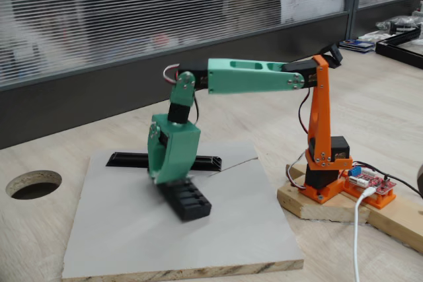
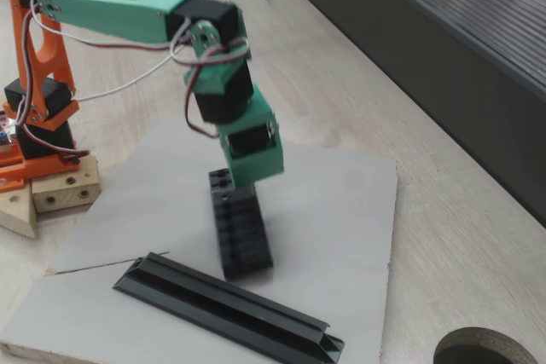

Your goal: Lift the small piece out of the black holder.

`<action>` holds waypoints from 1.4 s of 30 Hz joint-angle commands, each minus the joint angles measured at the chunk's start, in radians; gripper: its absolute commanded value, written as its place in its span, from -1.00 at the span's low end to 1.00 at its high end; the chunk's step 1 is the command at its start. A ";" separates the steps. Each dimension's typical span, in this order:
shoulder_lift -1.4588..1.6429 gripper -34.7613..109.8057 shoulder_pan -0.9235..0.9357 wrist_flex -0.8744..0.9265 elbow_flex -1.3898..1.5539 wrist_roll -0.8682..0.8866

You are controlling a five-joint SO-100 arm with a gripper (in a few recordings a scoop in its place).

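The black holder (image 1: 190, 202) lies on the grey board (image 1: 132, 229), a slotted block pointing toward the camera. In the other fixed view the black holder (image 2: 241, 234) runs down the board's middle. My green gripper (image 1: 169, 179) points straight down with its tips at the holder's far end. Seen from the other side, the gripper (image 2: 246, 183) hangs over the holder's end nearest the arm's base and is slightly blurred. Its jaws look close together, but I cannot make out a gap or a grip. The small piece is hidden from me.
A longer, thin black bar (image 1: 210, 162) lies across the board behind the holder, and the bar (image 2: 229, 305) sits near the board's front edge in the other fixed view. A round hole (image 1: 33, 184) is cut in the table. The orange base (image 1: 322, 186) stands on a wooden block.
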 commanded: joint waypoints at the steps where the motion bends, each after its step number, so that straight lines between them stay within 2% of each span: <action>1: 0.081 -0.48 0.002 0.012 -0.005 0.006; 13: 0.097 -0.48 0.000 0.012 -0.020 0.006; 42: 0.765 -0.48 0.003 0.011 -0.008 0.015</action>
